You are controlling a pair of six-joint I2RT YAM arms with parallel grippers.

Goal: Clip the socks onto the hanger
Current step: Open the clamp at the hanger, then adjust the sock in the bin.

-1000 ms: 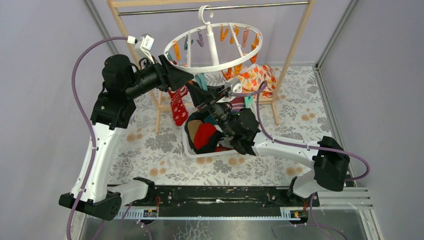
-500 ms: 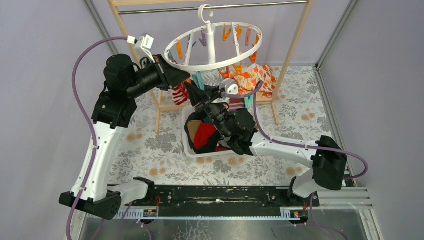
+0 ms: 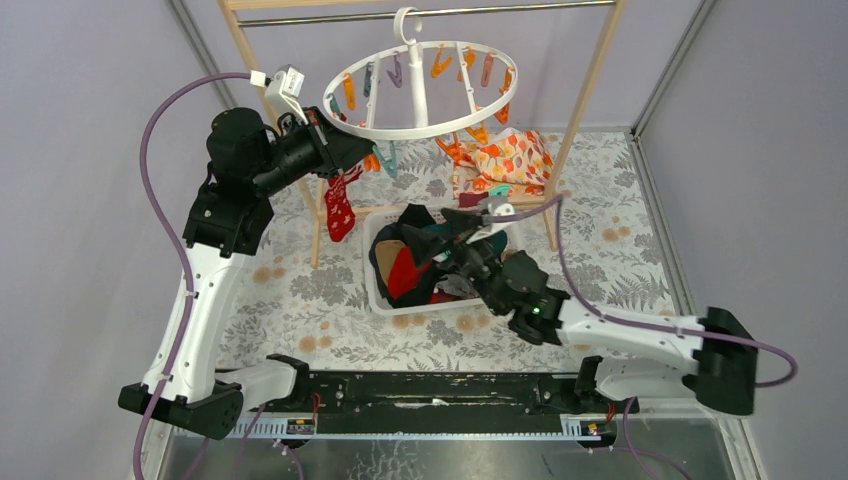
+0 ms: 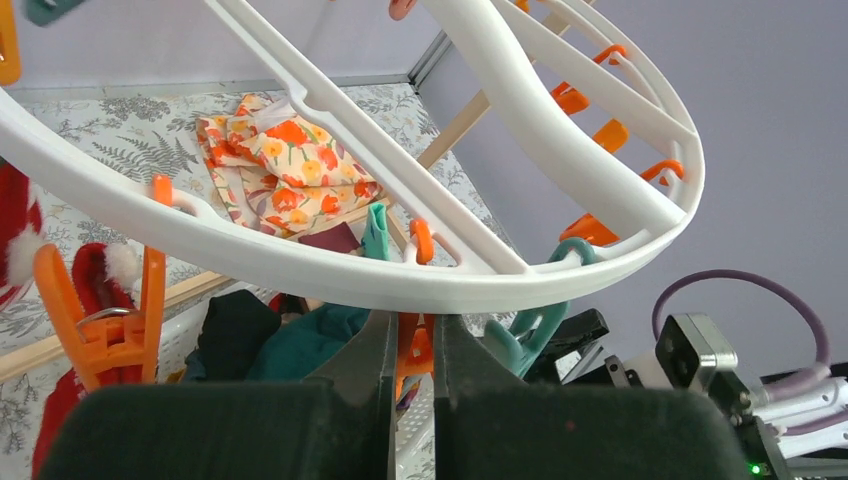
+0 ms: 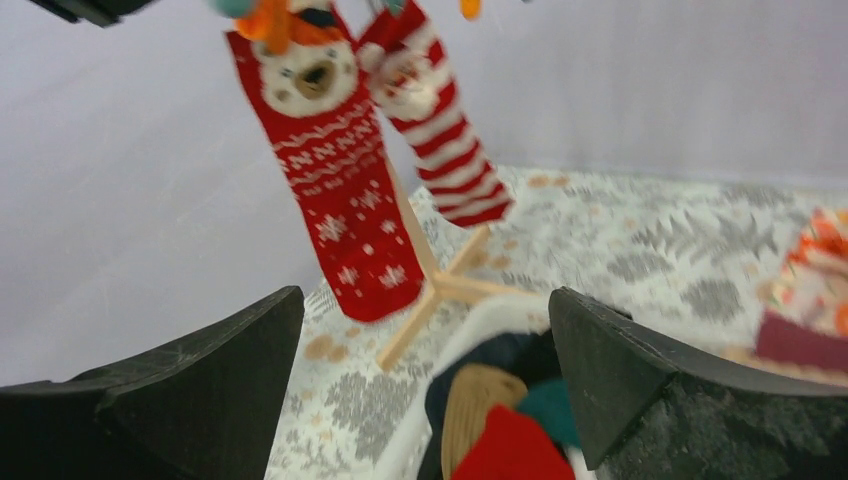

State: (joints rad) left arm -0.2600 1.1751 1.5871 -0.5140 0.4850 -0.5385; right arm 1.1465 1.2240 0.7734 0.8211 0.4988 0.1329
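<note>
Hanger [image 3: 421, 100] hangs over floral tablecloth [image 3: 330, 285]; lilac walls [image 3: 90, 150] around.

The hanger [image 4: 300, 270] is shown plain white, with an orange clip [image 4: 100, 320] at lower left and a teal clip [image 4: 510, 340] at lower right of the left wrist view. In the right wrist view, the red sock [image 5: 345, 190] at upper centre is marked with white snowflakes, zigzag bands and a bear face, and the striped sock [image 5: 450, 150] beside it is banded red and white. The cloth [image 4: 290, 165] is printed with orange and yellow flowers on cream; the table cover [image 3: 330, 290] is patterned with grey leaves and tan blooms on white.
</note>
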